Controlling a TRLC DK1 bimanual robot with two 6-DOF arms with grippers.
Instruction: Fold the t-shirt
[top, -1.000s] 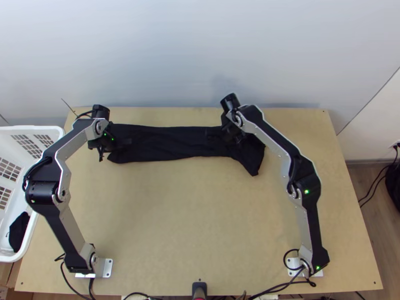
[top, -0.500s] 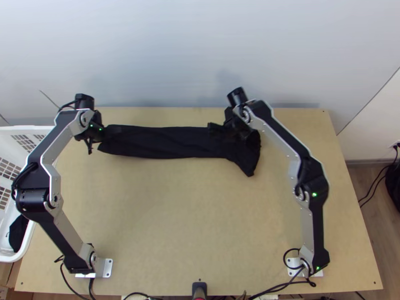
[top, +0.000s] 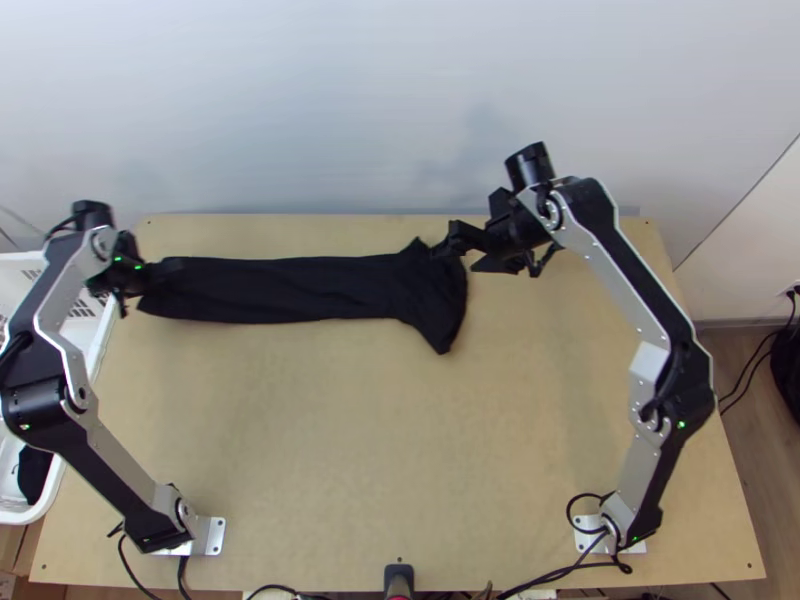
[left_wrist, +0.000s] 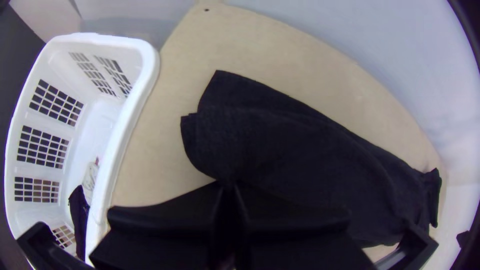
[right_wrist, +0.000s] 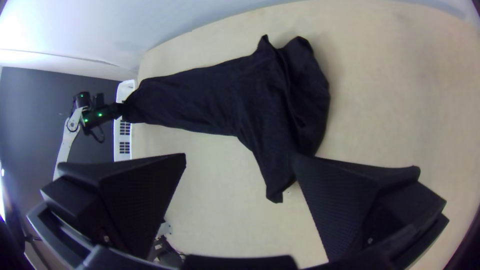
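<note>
I can't make out the fingertips of my left gripper (top: 165, 268) well in the top view, dark on dark as they are, but the left wrist view shows them clenched on the shirt, pinching gathered cloth at its left end. The bit between the fingers is hidden from me, while a corner of that end spreads out past them. My right gripper (top: 468, 250) is released, fingers wide apart at the shirt's right end; one fingertip overlaps the cloth in the right wrist view, and I can't tell whether it touches.

The black shirt (top: 300, 290) lies in a long strip across the far part of the table (top: 400, 450), its right end flared and rumpled. I can't count the layers. The top view's left border cuts off my left arm's elbow and part of the white basket (left_wrist: 145, 75), where I see some dark cloth (left_wrist: 77, 215), partly covered by the basket's rim.

For edges, the left end sits close to the table's left side, with the basket just beyond. Only a narrow band of wood separates the strip from the far edge and the wall (top: 400, 110). My widest room is on the near side, between the two arms, with more table to the right of the flared end.
</note>
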